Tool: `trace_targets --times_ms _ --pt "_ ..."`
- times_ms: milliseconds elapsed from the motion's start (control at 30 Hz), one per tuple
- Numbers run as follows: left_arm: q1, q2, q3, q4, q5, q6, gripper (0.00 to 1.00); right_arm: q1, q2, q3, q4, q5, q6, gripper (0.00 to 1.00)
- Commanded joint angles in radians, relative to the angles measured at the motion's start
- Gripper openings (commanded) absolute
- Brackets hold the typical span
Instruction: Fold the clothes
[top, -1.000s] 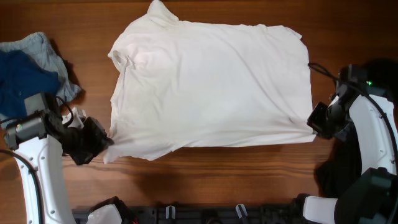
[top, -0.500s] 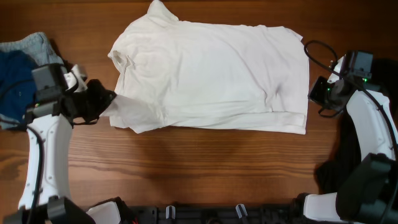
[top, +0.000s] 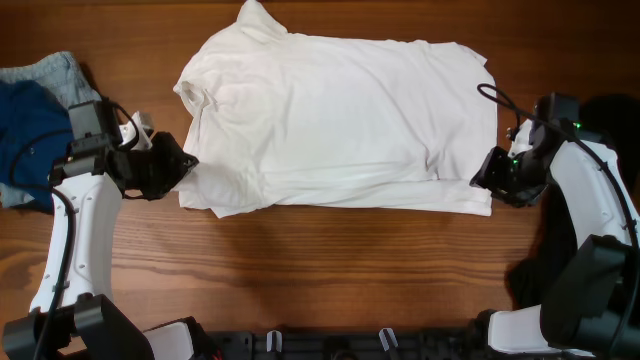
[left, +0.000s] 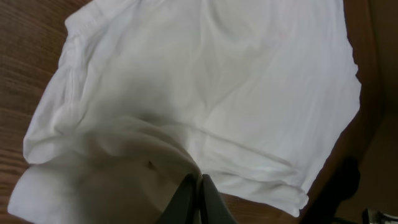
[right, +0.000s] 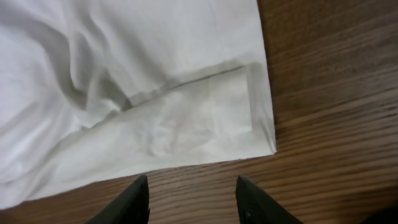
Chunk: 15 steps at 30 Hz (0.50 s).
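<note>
A white T-shirt (top: 340, 110) lies flat on the wooden table, its lower part folded up over itself. My left gripper (top: 185, 165) is at the shirt's lower left corner, shut on a pinch of the white fabric (left: 149, 162); the left wrist view shows the fingers (left: 198, 186) closed together with cloth between them. My right gripper (top: 488, 178) is at the shirt's lower right corner, open and empty. In the right wrist view its fingers (right: 193, 193) spread over bare wood just below the folded hem (right: 205, 124).
A pile of blue and grey clothes (top: 35, 110) lies at the far left edge. A dark garment (top: 610, 110) sits at the right edge behind my right arm. A black cable (top: 500, 100) loops by the right arm.
Both grippers carried the shirt's bottom edge up over the shirt, making a fold. The right gripper has let go and pulled back to the folded corner; the left one still holds cloth.
</note>
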Motion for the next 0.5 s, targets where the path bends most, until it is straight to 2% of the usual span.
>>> trace_targets --times_ms 0,200,433,467 --pt "-0.003 0.004 -0.008 -0.014 -0.003 -0.002 0.04 0.005 0.013 -0.051 0.0 -0.021 0.209 0.45" --pt "-0.003 0.004 -0.008 -0.014 -0.003 -0.002 0.04 0.033 0.013 -0.193 0.186 -0.079 0.309 0.45" --pt "-0.003 0.004 -0.008 -0.014 -0.003 -0.002 0.04 0.033 0.013 -0.206 0.279 -0.086 0.377 0.44" --pt "-0.003 0.004 -0.008 -0.014 -0.003 -0.002 0.04 0.033 0.013 -0.206 0.282 -0.086 0.377 0.41"
